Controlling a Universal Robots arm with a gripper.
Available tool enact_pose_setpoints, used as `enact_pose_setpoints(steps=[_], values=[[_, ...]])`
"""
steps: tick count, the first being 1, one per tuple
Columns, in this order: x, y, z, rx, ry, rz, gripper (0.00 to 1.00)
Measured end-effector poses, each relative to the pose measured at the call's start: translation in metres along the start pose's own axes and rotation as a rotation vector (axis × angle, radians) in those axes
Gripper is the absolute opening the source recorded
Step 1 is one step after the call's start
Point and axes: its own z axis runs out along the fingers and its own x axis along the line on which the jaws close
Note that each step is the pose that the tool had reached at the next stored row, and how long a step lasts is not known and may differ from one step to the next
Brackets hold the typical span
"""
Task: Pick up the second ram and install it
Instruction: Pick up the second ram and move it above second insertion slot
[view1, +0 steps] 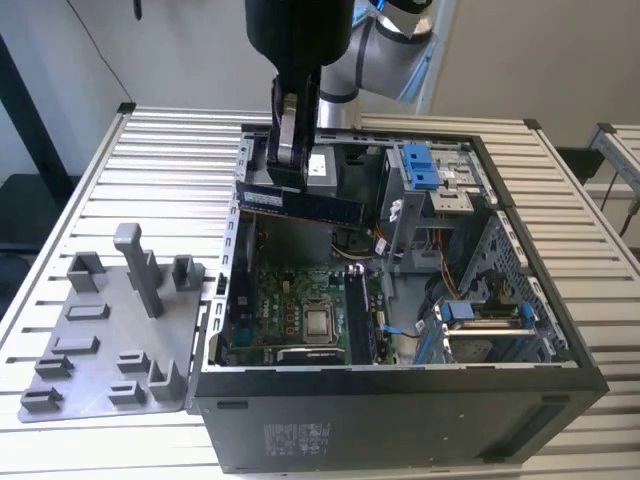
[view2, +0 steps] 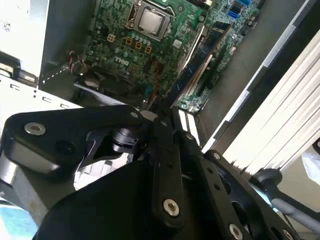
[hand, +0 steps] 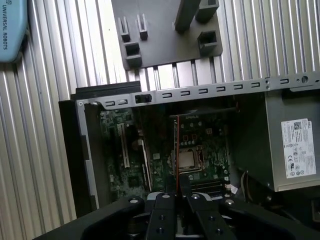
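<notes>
My gripper (view1: 290, 170) hangs over the back left part of the open computer case (view1: 400, 420), shut on the second ram (view1: 300, 204). The ram is a long dark stick held level, above the motherboard (view1: 285, 300). In the first wrist view the ram (hand: 177, 150) shows edge-on as a thin line running out from between the fingertips (hand: 170, 196) over the processor socket (hand: 187, 159). In the second wrist view the gripper (view2: 162, 114) points down toward the expansion slots. One stick (view1: 360, 315) stands in the memory slots beside the socket.
A grey plastic tray (view1: 100, 340) with blocks and posts lies on the slatted table at the exterior view's left, also in the first wrist view (hand: 165, 45). Blue drive brackets (view1: 425, 165) and cables crowd the case's right side. A power supply (hand: 295, 145) sits inside the case.
</notes>
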Motion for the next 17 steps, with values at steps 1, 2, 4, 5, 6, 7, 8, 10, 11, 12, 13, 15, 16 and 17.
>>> enact_pose_setpoints(steps=[1, 2, 4, 5, 6, 7, 8, 10, 11, 12, 13, 15, 16, 17], values=[[-0.0004, -0.0024, -0.0001, 0.0, 0.0001, 0.0, 0.14], [-0.0008, -0.0048, -0.0001, 0.0, 0.0001, 0.0, 0.14], [-0.0015, -0.0092, -0.0002, 0.0, 0.0, 0.0, 0.14], [-0.0018, -0.0114, -0.0002, 0.0, 0.0, 0.0, 0.14], [-0.0022, -0.0137, -0.0003, 0.0, 0.0, 0.0, 0.14], [-0.0025, -0.0158, -0.0003, 0.0, 0.0, 0.0, 0.14], [-0.0028, -0.018, -0.0004, 0.0, 0.0, 0.0, 0.14], [-0.0035, -0.0224, -0.0004, 0.0, 0.0, 0.0, 0.14], [-0.0039, -0.0245, -0.0005, 0.0, 0.0, 0.0, 0.14], [-0.0042, -0.0266, -0.0005, 0.0, 0.0, 0.0, 0.14], [-0.0045, -0.0286, -0.0005, 0.0, 0.0, 0.0, 0.14], [-0.0051, -0.0327, -0.0006, 0.0, 0.0, 0.0, 0.14], [-0.0055, -0.0348, -0.0006, 0.0, 0.0, 0.0, 0.14], [-0.0058, -0.0368, -0.0007, 0.0, 0.0, 0.0, 0.14]])
